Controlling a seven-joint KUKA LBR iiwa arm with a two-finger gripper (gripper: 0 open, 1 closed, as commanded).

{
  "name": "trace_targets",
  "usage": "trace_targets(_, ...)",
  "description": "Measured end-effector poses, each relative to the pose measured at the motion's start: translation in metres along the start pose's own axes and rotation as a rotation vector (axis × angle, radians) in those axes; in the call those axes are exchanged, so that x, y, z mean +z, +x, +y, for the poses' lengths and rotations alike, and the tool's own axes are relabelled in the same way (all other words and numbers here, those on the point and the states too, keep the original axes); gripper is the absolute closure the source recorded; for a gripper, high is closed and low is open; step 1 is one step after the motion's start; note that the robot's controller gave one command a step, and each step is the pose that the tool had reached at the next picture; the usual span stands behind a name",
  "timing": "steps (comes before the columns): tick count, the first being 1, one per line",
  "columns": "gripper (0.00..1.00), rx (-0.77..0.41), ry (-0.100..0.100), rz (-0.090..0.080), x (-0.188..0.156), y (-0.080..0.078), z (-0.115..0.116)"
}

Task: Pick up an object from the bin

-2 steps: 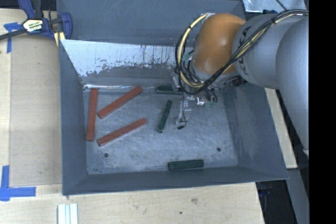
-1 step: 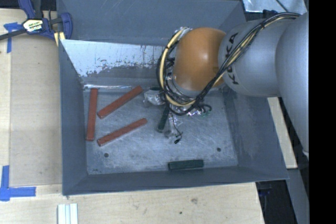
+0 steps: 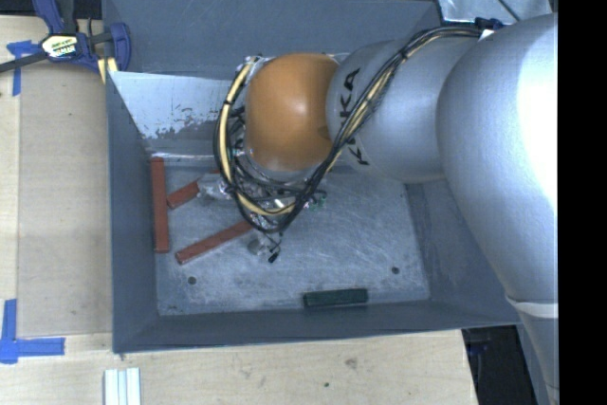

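- Step judged: closing in for the grasp, low over the floor of the bin (image 3: 133, 299); pick not yet made.
- Gripper (image 3: 266, 245) sat centre-left of frame, just beside the right end of a slanted red-brown stick (image 3: 213, 243).
- Claw state: could not tell, as the orange cover (image 3: 289, 114) and cables masked it.
- Next move likely called for straddling the stick's narrow width.
- Arm came in from the right, wrist pitched steeply down.
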State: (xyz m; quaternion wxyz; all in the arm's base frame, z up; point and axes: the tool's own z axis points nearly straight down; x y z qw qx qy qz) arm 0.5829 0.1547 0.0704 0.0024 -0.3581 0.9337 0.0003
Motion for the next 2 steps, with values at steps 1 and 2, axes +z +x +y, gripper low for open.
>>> trace_targets(1, 1.00, 0.002, 0.000, -0.001, -0.001, 0.000, 0.000)
trace_targets(2, 1.00, 0.021, 0.001, 0.000, -0.147, -0.005, -0.007)
